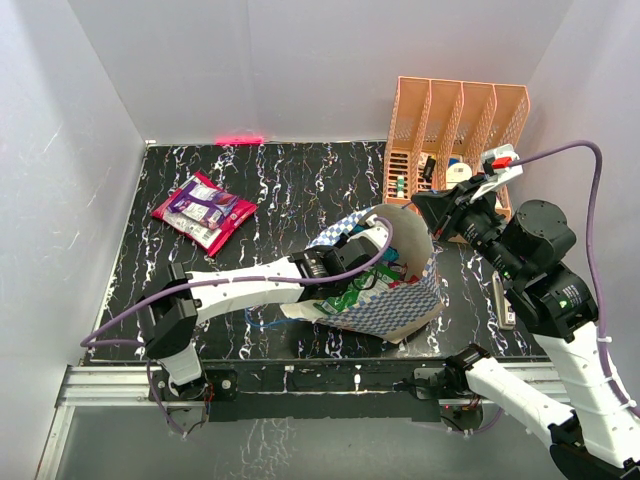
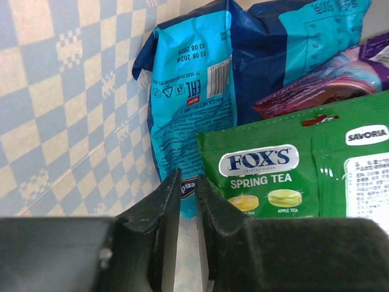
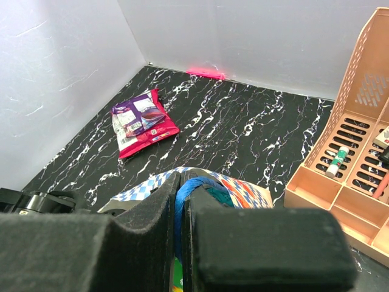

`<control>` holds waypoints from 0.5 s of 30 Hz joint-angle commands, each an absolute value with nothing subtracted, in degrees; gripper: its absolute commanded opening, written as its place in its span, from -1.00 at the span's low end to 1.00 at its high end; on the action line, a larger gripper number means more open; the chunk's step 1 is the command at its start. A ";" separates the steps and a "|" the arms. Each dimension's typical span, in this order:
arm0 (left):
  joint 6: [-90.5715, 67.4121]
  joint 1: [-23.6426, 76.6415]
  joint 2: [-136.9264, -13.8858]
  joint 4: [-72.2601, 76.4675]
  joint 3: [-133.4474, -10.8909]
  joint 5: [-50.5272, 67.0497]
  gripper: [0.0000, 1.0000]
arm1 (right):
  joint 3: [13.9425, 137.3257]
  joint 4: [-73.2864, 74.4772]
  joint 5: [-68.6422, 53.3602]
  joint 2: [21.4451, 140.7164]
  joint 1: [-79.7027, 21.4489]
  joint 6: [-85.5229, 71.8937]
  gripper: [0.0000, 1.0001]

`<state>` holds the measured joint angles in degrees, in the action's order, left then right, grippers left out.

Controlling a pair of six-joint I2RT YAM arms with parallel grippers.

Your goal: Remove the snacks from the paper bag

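Blue-and-white checkered paper bag [image 1: 412, 300] lay tilted at centre of the top view, its mouth facing left. Left gripper [image 2: 188, 180] was inside it, jaws drawn almost together with the lower edge of a blue packet [image 2: 188, 91] in the narrow gap. A green packet [image 2: 273, 176] lay just right of it, a purple packet [image 2: 328, 85] above that. Right gripper [image 3: 180, 185] was clamped on the bag's blue cord handle [image 3: 185, 198]. Magenta packets [image 1: 205, 210] lay on the black table [image 1: 290, 190] at upper left, well apart from the bag.
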<state>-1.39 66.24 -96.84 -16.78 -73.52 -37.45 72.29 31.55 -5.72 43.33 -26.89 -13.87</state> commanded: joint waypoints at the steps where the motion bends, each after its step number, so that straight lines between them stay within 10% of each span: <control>1: 1.31 65.80 -97.40 -15.38 -74.45 -41.40 -0.67 | 73.99 23.92 -5.32 42.23 -26.91 -14.11 -0.85; 15: 4.17 64.13 -97.70 -13.61 -73.66 -43.05 -0.21 | 74.10 23.96 -5.91 42.71 -26.93 -14.56 -0.85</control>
<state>2.52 64.60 -98.85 -14.26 -73.49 -39.77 72.29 31.55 -5.76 43.62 -26.89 -13.89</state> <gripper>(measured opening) 0.354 0.077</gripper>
